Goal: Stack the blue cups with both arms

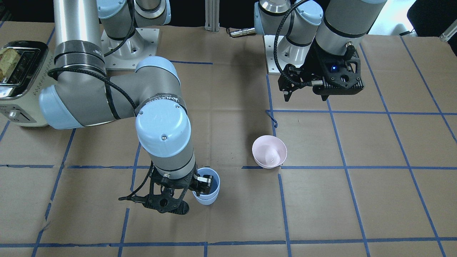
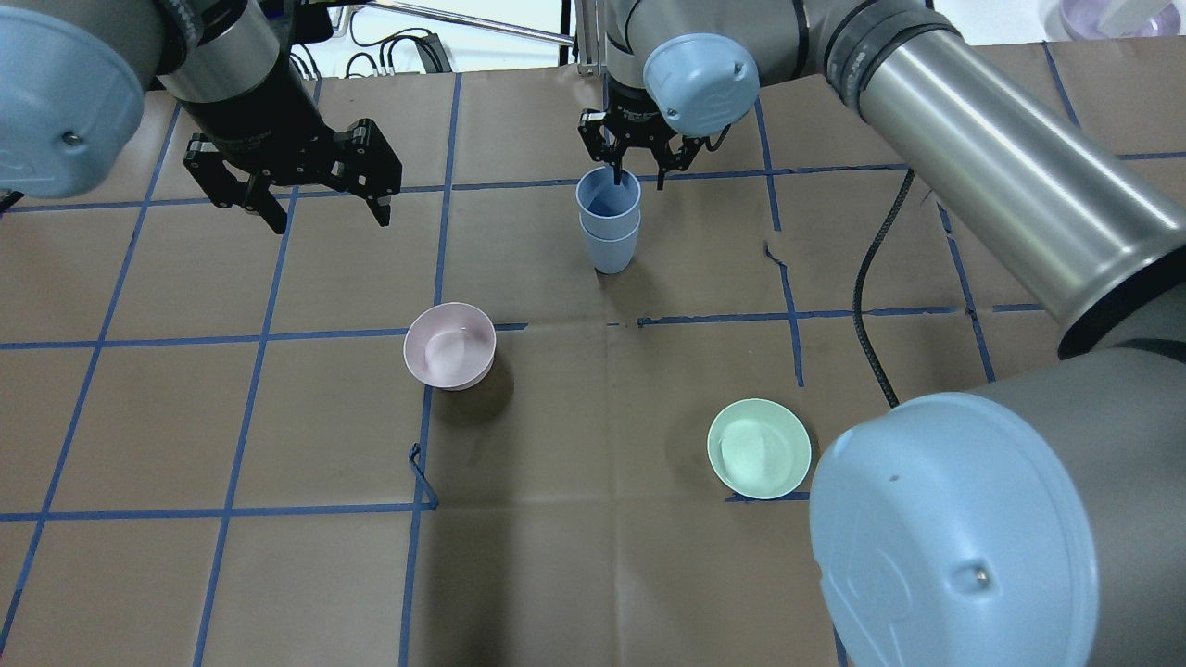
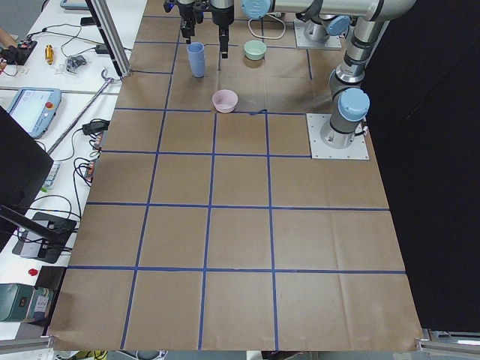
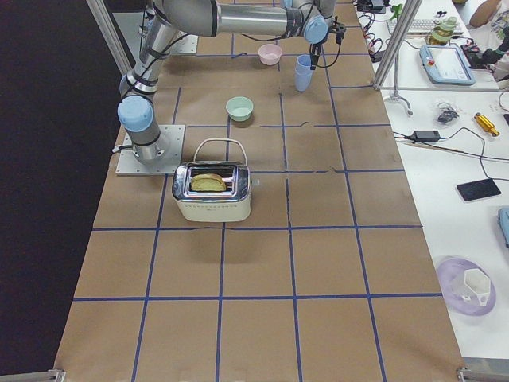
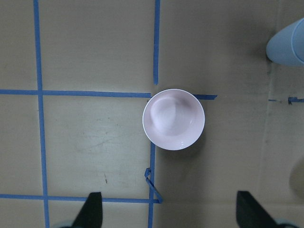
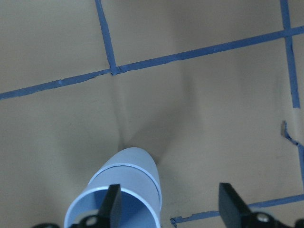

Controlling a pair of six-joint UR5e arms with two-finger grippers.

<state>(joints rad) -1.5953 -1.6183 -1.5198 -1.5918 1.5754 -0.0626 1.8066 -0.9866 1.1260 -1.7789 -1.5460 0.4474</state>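
The two blue cups (image 2: 610, 236) stand nested, one inside the other, upright on the far middle of the table. They also show in the front view (image 1: 207, 195) and in the right wrist view (image 6: 128, 180). My right gripper (image 2: 638, 178) hangs over the stack's rim with its jaws wide apart, one finger (image 2: 616, 176) dipping inside the upper cup and the other outside it; it grips nothing. My left gripper (image 2: 327, 215) is open and empty, raised above the table to the left of the stack, looking down on the pink bowl (image 5: 174, 119).
The pink bowl (image 2: 449, 345) sits left of centre and a mint-green bowl (image 2: 760, 447) right of centre, nearer the robot. A toaster (image 1: 18, 82) with bread stands on the robot's right side. Blue tape grids the brown paper.
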